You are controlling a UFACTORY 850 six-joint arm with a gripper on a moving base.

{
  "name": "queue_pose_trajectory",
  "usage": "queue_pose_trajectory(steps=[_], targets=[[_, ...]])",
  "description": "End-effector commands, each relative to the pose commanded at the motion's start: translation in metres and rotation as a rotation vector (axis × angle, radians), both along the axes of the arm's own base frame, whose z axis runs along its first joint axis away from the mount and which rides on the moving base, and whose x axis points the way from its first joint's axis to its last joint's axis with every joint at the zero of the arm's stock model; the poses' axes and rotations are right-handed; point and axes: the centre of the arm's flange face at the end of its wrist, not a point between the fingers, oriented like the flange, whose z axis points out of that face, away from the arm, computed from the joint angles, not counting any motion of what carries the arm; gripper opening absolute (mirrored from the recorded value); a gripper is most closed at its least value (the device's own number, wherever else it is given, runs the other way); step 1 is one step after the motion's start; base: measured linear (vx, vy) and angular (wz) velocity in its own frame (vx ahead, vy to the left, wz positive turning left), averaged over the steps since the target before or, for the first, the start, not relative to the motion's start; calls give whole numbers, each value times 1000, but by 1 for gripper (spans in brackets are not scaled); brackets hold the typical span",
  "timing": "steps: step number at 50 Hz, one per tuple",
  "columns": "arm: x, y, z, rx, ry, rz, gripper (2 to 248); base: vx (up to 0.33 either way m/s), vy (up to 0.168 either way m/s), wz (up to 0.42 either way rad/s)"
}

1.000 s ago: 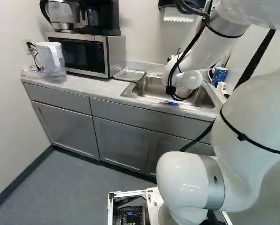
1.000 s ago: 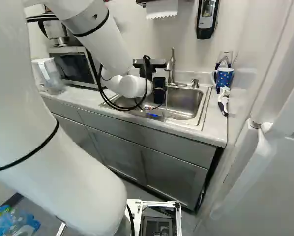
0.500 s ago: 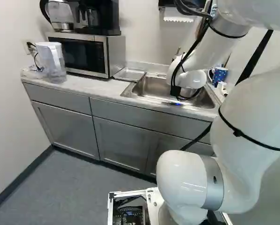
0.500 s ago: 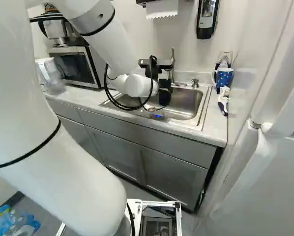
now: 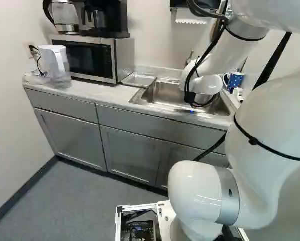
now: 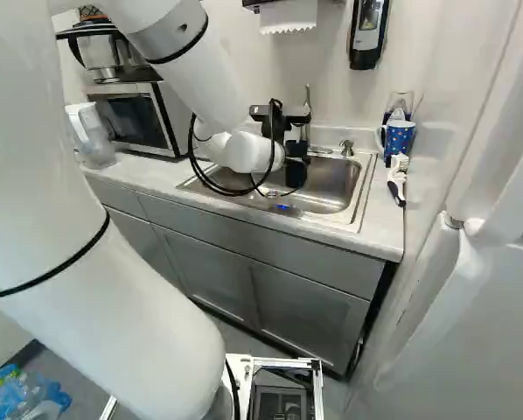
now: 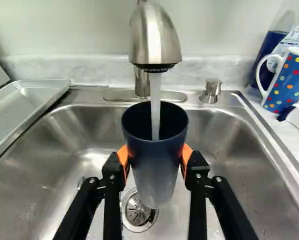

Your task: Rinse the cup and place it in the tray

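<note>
One cup (image 7: pixel 156 160), upright, clamped between gripper's (image 6: pixel 292 157) orange pads (image 7: pixel 187 156)

The sink basin (image 7: pixel 249 185) is presenting smooth, reflective metal. The faucet (image 7: pixel 155 37) is displaying a satin metal finish. The cup (image 7: pixel 154 162) is showing a smooth wall with a soft sheen. The tray (image 7: pixel 22 107) is appearing metallic and shiny. The polka-dot mug (image 7: pixel 289 82) is exhibiting a glossy surface. The cabinet doors (image 5: pixel 72 138) are presenting a smooth, matt face. The arm (image 5: pixel 192 188) is displaying a glossy shell.
</note>
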Motion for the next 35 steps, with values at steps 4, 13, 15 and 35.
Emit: queue_pose_trajectory(steps=[4, 13, 15, 35], targets=[[0, 0, 0, 0, 0, 0, 121, 0, 0, 0], [0, 0, 0, 0, 0, 0, 121, 0, 0, 0], [0, 0, 0, 0, 0, 0, 121, 0, 0, 0], [0, 0, 0, 0, 0, 0, 121, 0, 0, 0]])
